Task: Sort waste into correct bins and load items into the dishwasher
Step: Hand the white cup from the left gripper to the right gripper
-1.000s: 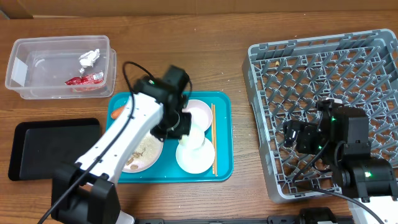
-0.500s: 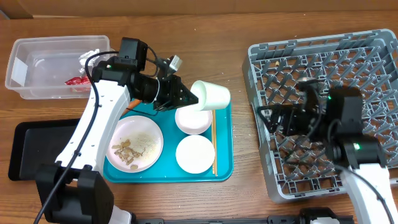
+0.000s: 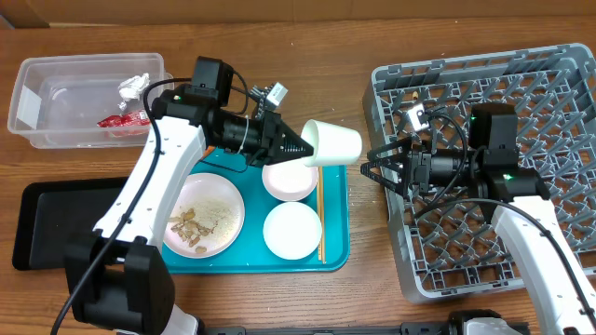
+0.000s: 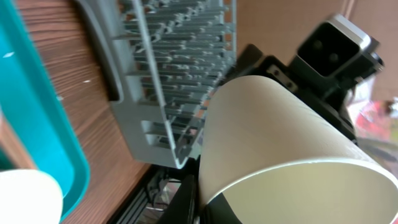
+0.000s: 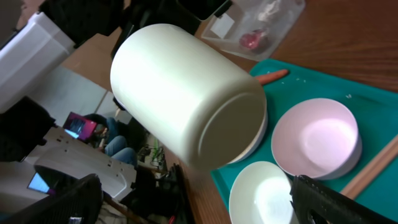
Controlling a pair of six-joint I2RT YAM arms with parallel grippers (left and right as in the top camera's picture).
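Both arms have closed in since the earlier frame: our left end effector has carried the smooth, tapered white cup rightward, gripped at its rim and lying sideways over the teal tray's right edge, near the grey lattice rack. Our right end effector has reached left, spread wide, just short of the cup's base. The tray holds a far bowl, a near bowl, chopsticks and a plate of rice and nut scraps. The clear tub holds a crumpled red wrapper and a tissue.
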